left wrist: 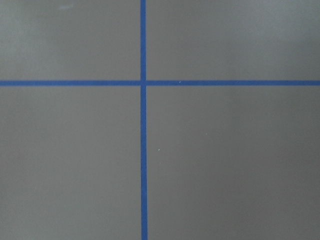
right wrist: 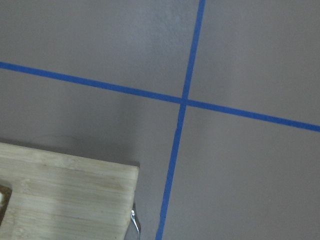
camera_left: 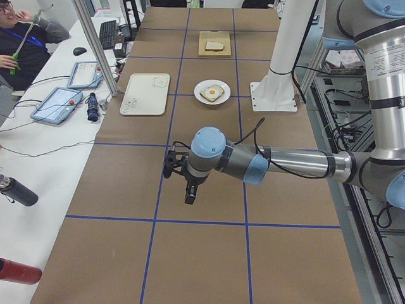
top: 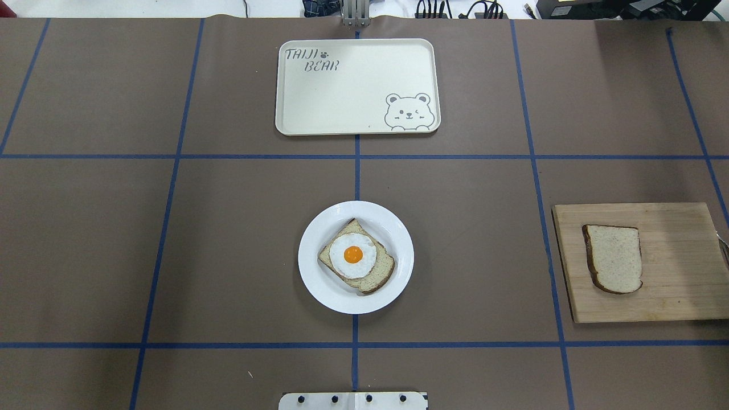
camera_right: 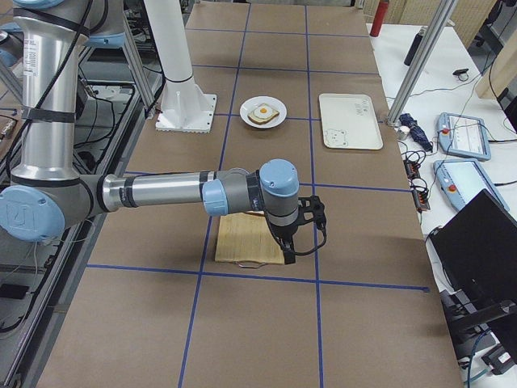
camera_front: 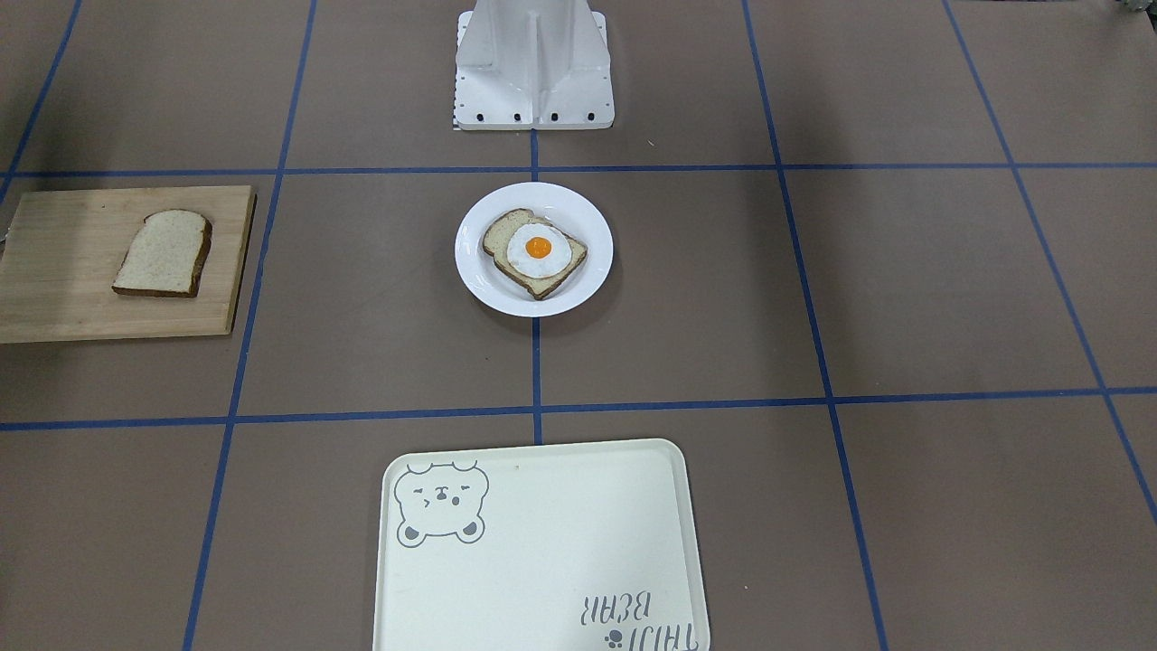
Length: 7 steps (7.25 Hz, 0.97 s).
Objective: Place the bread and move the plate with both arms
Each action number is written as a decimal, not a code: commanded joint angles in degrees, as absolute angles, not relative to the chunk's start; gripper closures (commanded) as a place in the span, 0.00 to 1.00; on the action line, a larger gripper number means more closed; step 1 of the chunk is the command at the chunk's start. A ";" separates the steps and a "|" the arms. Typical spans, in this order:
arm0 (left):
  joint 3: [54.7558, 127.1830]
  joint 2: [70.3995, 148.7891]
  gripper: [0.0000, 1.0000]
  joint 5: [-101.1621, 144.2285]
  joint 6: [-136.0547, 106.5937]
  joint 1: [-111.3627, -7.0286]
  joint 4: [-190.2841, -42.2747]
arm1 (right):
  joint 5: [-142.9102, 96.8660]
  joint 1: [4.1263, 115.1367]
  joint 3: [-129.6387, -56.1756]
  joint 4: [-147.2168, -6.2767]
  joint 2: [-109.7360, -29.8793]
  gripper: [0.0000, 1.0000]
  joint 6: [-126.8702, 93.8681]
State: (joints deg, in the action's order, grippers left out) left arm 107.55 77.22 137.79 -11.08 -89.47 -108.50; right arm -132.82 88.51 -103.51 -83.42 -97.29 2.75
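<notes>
The bread (top: 614, 257) is a plain pale brown slice with a dark crust. It lies flat on a wooden board (top: 678, 296) on the robot's right side. The plate (top: 324, 290) is round, white and shallow, sits mid-table and has an egg-topped slice (top: 356, 257) on it. The left arm (camera_left: 285, 163) and right arm (camera_right: 161, 192) reach out level over the table's 2 ends, well apart from the plate.

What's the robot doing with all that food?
Nothing is held yet. The left hand hovers over bare table; the right hand hovers by the wooden board where the plain bread lies. The white plate in the middle carries a slice with a fried egg.
</notes>
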 commanded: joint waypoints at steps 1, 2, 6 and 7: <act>105.20 79.11 0.01 137.81 -10.55 -89.56 -114.06 | -135.26 88.59 -102.58 -74.59 -98.87 0.00 4.38; 104.07 77.19 0.01 139.12 -10.63 -89.91 -120.96 | -137.70 88.51 -102.13 -69.75 -99.40 0.00 3.44; 102.48 76.82 0.00 139.31 -14.85 -89.56 -128.23 | -138.32 74.42 -103.97 -53.06 -99.31 0.01 -36.87; 101.44 76.73 0.00 139.22 -16.33 -89.56 -128.41 | -131.73 67.22 -104.06 -49.34 -99.66 0.02 -46.48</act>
